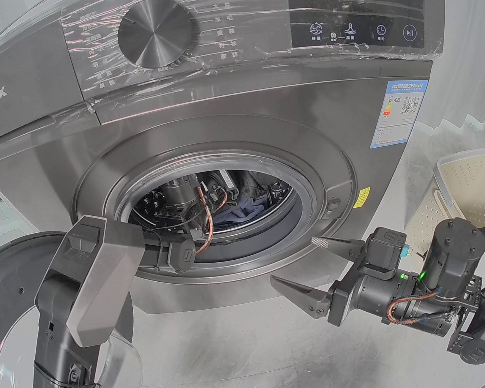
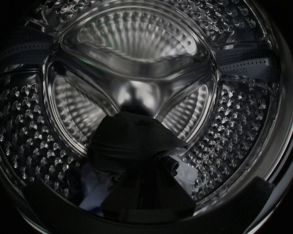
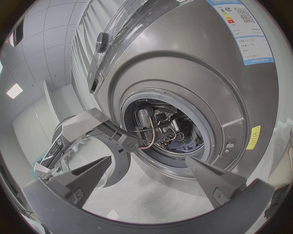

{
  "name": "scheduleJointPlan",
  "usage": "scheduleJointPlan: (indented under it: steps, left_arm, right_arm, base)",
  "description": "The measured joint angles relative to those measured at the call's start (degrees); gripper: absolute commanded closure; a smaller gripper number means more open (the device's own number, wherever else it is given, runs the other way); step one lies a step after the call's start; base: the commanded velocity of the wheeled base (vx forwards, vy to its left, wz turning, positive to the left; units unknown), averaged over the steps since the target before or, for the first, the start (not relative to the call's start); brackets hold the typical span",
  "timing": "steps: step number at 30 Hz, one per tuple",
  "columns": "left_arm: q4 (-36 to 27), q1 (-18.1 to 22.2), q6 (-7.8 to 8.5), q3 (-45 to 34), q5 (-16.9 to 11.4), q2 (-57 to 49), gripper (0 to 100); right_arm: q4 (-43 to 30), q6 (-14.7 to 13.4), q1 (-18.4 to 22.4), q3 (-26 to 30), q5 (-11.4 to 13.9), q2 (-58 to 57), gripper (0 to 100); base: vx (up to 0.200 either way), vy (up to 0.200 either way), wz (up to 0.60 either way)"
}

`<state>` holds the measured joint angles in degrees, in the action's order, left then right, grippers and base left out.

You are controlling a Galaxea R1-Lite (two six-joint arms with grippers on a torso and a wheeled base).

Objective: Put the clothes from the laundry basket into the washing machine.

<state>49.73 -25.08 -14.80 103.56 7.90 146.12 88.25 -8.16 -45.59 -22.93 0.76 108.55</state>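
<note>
The grey washing machine [image 1: 328, 124] stands with its door [image 1: 0, 300] swung open to the left. My left arm reaches through the opening into the drum [image 2: 134, 39]. Inside, my left gripper [image 2: 143, 179] appears shut on a dark garment [image 2: 134, 140] bunched above its fingers, which show as dark shapes. Under it lie pale clothes [image 2: 186, 173], and bluish cloth [image 1: 244, 208] lies at the drum's bottom. My right gripper [image 1: 295, 262] hangs open and holds nothing in front of the machine, below the opening [image 3: 148, 159]. The cream laundry basket [image 1: 481, 186] stands on the floor to the right.
The open door [image 3: 119, 164] takes up the floor on the left of the machine. Bare grey floor [image 1: 230, 349] lies in front of it. The basket leans close to the machine's right side.
</note>
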Motion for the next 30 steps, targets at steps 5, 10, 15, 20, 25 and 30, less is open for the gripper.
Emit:
scheduleJointPlan:
  steps: [5, 10, 15, 20, 25, 30]
  left_arm:
    - [1.05, 0.57, 0.29, 5.16, 1.43, 2.65, 100]
    - [1.4, 0.83, 0.41, 6.85, 1.67, 4.11, 0]
    - [1.4, 0.88, 0.33, 6.19, 1.73, 4.22, 0]
    - [1.32, 0.6, 0.49, 0.29, 1.57, 2.69, 0]
    - [2.04, -0.46, 1.06, -8.89, 1.1, -0.28, 0]
    - [6.19, -2.57, 3.15, -19.03, 0.0, -3.45, 0]
  right_arm:
    - [0.0, 0.0, 0.17, 0.0, 0.02, 0.0, 0]
    - [-0.01, 0.01, 0.34, 0.0, 0.06, 0.0, 0]
    - [-0.01, 0.04, 0.5, 0.0, 0.06, 0.0, 0]
    - [-0.01, 0.06, 0.56, 0.0, 0.06, 0.0, 0]
    - [-0.04, 0.06, 0.63, 0.04, 0.09, -0.02, 0]
    - [-0.04, 0.09, 0.69, 0.17, 0.06, -0.06, 0]
  base:
    - [0.0, 0.0, 0.0]
    - [0.0, 0.0, 0.0]
    - [0.0, 0.0, 0.0]
    - [0.0, 0.0, 0.0]
    - [0.0, 0.0, 0.0]
    - [0.0, 0.0, 0.0]
